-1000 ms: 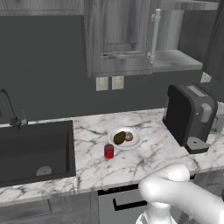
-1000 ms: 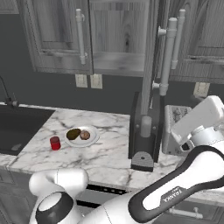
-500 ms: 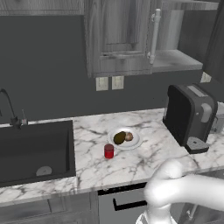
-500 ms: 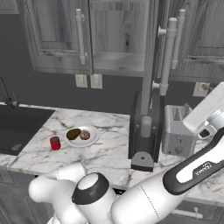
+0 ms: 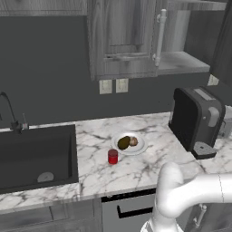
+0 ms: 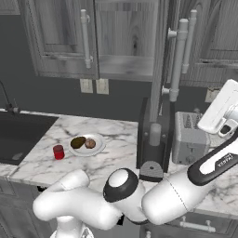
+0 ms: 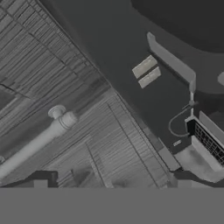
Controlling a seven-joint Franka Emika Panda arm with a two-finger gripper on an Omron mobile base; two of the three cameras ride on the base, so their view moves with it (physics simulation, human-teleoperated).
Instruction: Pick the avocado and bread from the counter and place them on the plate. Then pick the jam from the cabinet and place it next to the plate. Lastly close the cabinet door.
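Note:
The white plate rests on the marble counter. On it lie the dark olive avocado and the pinkish-brown bread. Just beside the plate's near-left rim stands the red jam. The cabinet door stands swung out, with its white bar handle at the free edge and the pale shelf exposed. My gripper is open, facing a wood-grain door panel and a white handle.
A dark coffee machine stands right of the plate, with a toaster beyond it. The sunken sink and faucet lie to the left. My white arm curves across the counter's front, its hand raised at far right.
My arm has swung its elbow across the front and raised the hand at the far right. The plate, the food, the jam and the door have stayed put.

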